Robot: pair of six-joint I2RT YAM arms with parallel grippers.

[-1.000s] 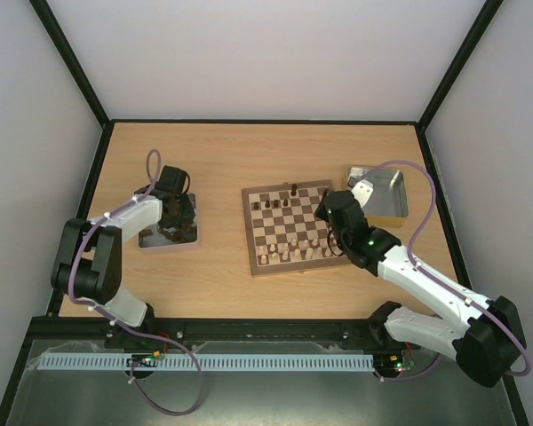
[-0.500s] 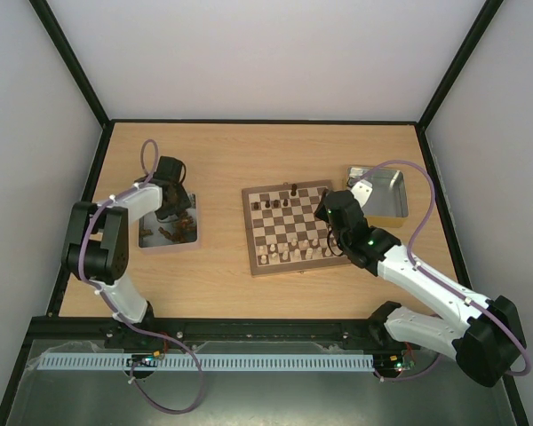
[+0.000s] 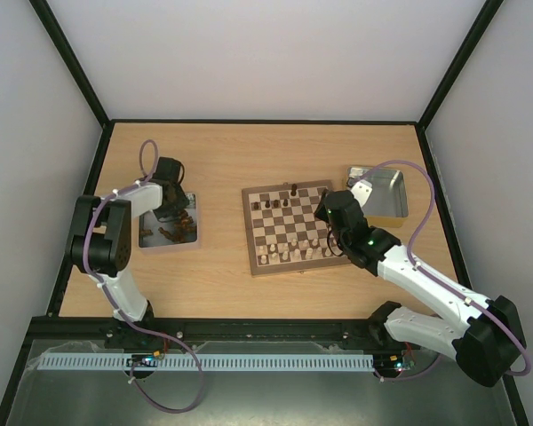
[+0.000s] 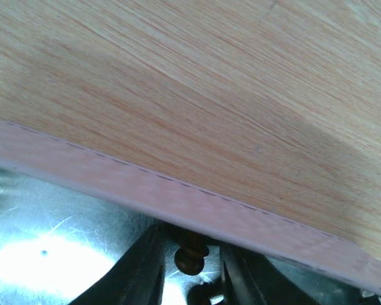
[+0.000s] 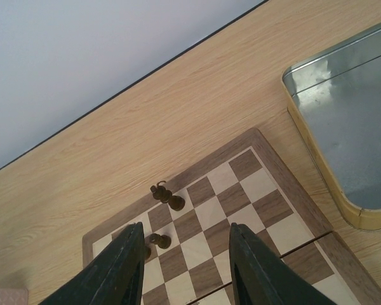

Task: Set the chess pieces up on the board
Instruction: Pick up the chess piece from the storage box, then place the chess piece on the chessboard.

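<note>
The left gripper [image 4: 192,270] is reaching down into the metal tray [image 4: 47,244] at the left of the table, and one dark chess piece [image 4: 190,254] is sitting directly between its two fingers, with a finger standing close on each side. The gaps there are slight, so I cannot tell whether the jaws are already pinching it or only bracketing it. The piece's rounded head and collar are facing the wrist camera, which suggests its long axis is running roughly along the fingers rather than across them, though only its top is showing. More dark chess pieces [image 3: 171,233] are lying loose in the same tray, just beneath and beside this gripper. The board [image 3: 249,232] is lying well off to this gripper's right, so the coming carry is going to be sideways toward the middle of the table, and the left arm is plainly the nearer one to the supply. The right gripper [image 5: 187,257] is hanging over the far right part of the board with its jaws spread wide and gripping nothing. A dark pawn [image 5: 157,241] is standing just ahead between its fingers, a tall dark piece [image 5: 167,197] a little farther ahead, and a second metal tray [image 5: 349,127] is lying off to its right.
</note>
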